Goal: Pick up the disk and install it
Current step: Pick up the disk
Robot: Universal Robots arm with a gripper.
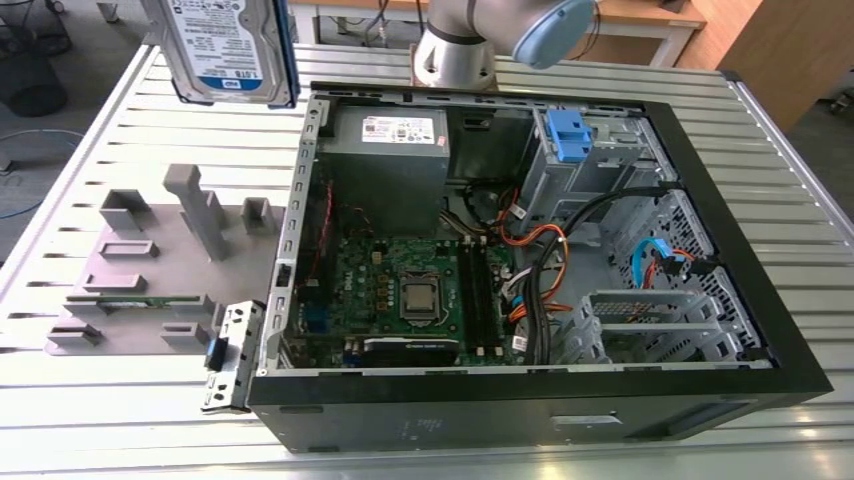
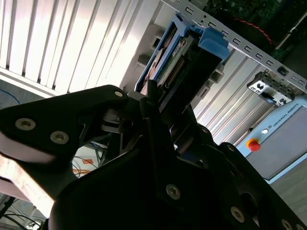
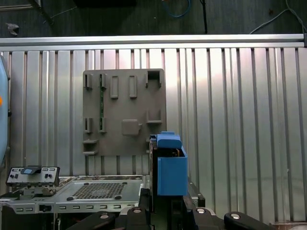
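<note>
Above slatted metal table point(image 1: 94, 130), flat blue-railed disk point(image 1: 230, 50)

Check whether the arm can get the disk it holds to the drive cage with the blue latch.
Probably yes. The case is open on top and nothing lies over the drive cage; the cables run beside it. The gripper holds the disk high at the exterior view's left, clear of the case.
</note>
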